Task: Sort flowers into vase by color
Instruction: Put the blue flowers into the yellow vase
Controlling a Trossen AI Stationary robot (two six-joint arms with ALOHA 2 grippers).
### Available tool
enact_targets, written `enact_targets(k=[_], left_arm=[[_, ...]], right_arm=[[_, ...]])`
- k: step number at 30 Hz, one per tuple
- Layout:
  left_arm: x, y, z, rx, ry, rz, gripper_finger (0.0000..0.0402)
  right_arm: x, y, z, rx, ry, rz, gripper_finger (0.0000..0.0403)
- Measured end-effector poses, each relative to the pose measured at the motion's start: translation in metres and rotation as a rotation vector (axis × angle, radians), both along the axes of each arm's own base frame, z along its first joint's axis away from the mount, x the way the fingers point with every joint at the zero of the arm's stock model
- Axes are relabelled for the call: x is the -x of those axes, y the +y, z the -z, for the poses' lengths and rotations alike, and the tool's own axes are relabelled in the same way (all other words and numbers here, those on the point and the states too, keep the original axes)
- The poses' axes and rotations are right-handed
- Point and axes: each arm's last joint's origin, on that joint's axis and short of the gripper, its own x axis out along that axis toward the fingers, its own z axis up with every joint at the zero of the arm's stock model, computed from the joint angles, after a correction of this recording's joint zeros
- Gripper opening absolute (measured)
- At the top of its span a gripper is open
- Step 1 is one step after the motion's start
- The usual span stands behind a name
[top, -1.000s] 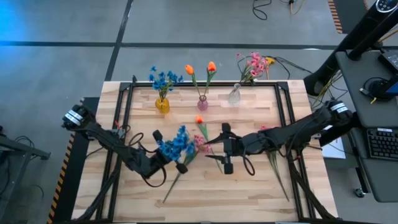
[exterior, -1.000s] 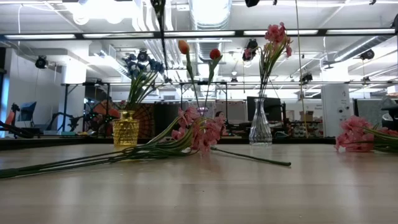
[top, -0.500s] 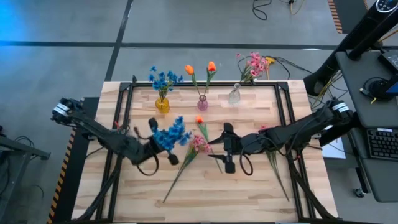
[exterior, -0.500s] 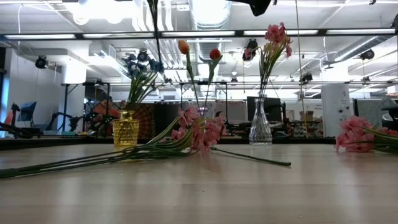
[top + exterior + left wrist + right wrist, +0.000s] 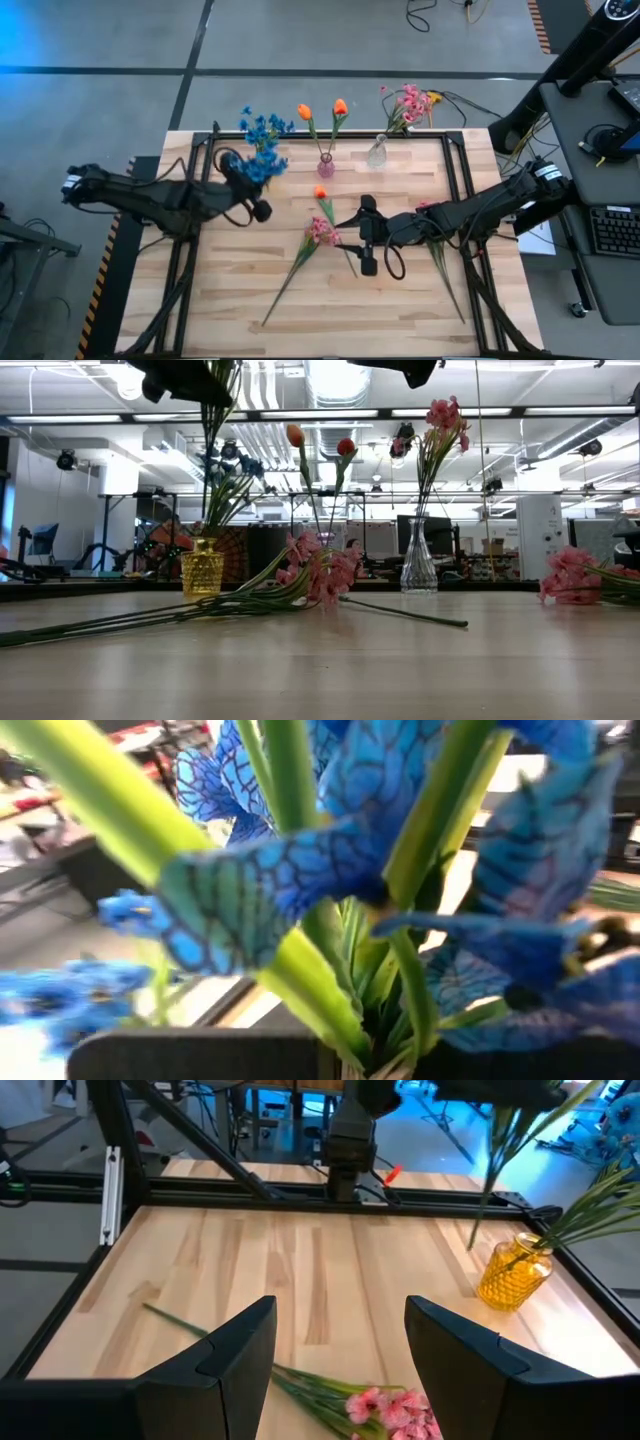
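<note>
My left gripper [image 5: 256, 205] is shut on a blue flower [image 5: 263, 166] and holds it in the air beside the yellow vase [image 5: 260, 172], which has blue flowers in it. In the low view the held stem [image 5: 213, 415] hangs above that yellow vase [image 5: 202, 567]. My right gripper [image 5: 365, 243] is open, hovering at mid-table. A pink flower [image 5: 318, 231] and an orange flower [image 5: 321, 193] lie flat on the table to its left. The pink vase [image 5: 325, 166] holds orange tulips, and the clear vase [image 5: 377, 153] holds pink sprays. My left gripper pinches the blue flower by its green stems just below the blooms [image 5: 345, 1055]. The blooms fill its wrist view and hide the fingertips. The flower is lifted clear of the table, and its stem [image 5: 211, 430] hangs down below the gripper, over the yellow vase.
More pink flowers [image 5: 432, 212] lie on the table under my right arm, with their stems running toward the near edge. A black frame rail [image 5: 330, 138] runs behind the vases. Bare wood [image 5: 330, 310] spreads along the near side of the table.
My left gripper has carried the blue flower from mid-table toward the far left. It now sits beside the yellow vase, with the stem hanging over it. My right gripper has stayed still and open.
</note>
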Motion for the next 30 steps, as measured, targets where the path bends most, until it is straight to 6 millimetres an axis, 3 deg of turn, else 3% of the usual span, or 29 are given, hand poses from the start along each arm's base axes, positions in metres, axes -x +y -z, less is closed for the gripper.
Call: enact_targets(k=[16, 30], left_arm=[[0.048, 0.033, 0.013, -0.090, -0.125, -0.077, 0.0011], [0.040, 0.061, 0.028, -0.142, -0.095, -0.168, 0.0011]], right_arm=[[-0.001, -0.003, 0.000, -0.002, -0.006, 0.011, 0.0215], [-0.003, -0.009, 0.000, -0.001, -0.005, 0.028, 0.0215]])
